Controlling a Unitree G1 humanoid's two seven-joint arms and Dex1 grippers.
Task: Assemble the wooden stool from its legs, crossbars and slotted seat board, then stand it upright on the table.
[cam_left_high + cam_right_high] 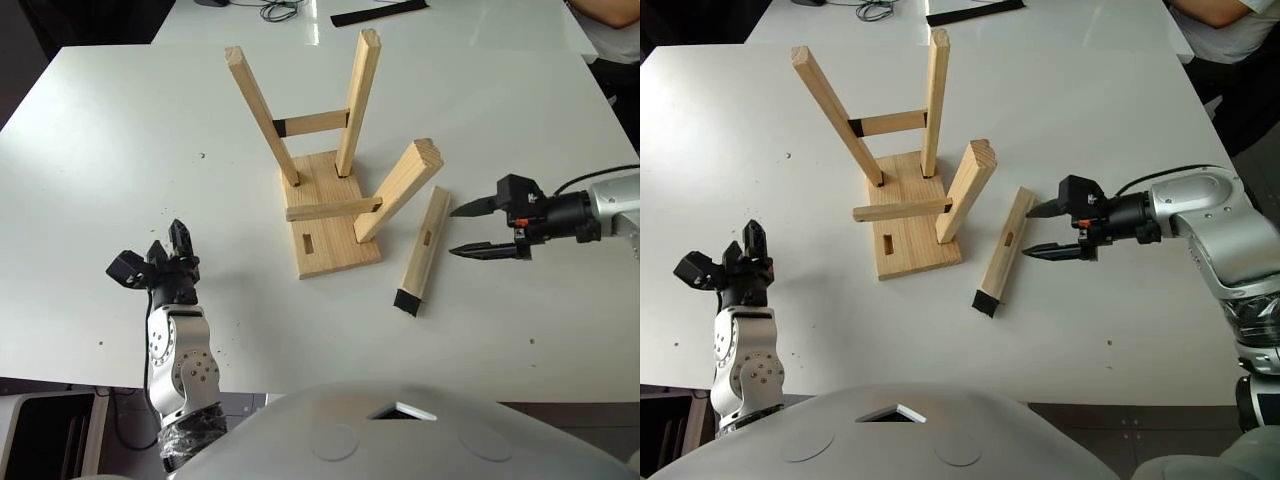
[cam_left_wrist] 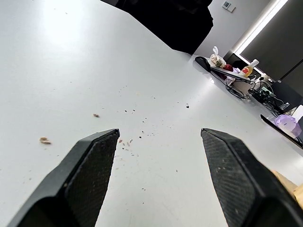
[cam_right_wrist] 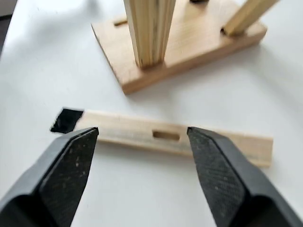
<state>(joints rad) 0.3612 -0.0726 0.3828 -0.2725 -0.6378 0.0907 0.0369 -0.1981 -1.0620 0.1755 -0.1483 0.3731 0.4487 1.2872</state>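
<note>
The slotted seat board [image 1: 330, 232] lies flat on the white table [image 1: 120, 180] with three legs standing in it. Two far legs [image 1: 262, 115] are joined by a crossbar [image 1: 315, 123]. A near-right leg [image 1: 400, 188] leans, with a second crossbar [image 1: 332, 209] running left from it. A loose leg [image 1: 424, 250] with a slot and a black end lies flat to the board's right, also seen as the loose leg [image 3: 165, 135]. My right gripper [image 1: 468, 229] hovers open just right of it. My left gripper [image 1: 152, 262] is open near the table's front left, over bare table.
Cables and a black strip [image 1: 378, 12] lie at the far edge. Small crumbs [image 2: 45, 140] dot the table by my left gripper. Bottles and clutter [image 2: 236, 71] sit far off. One seat slot [image 1: 309, 241] at the near left stands empty.
</note>
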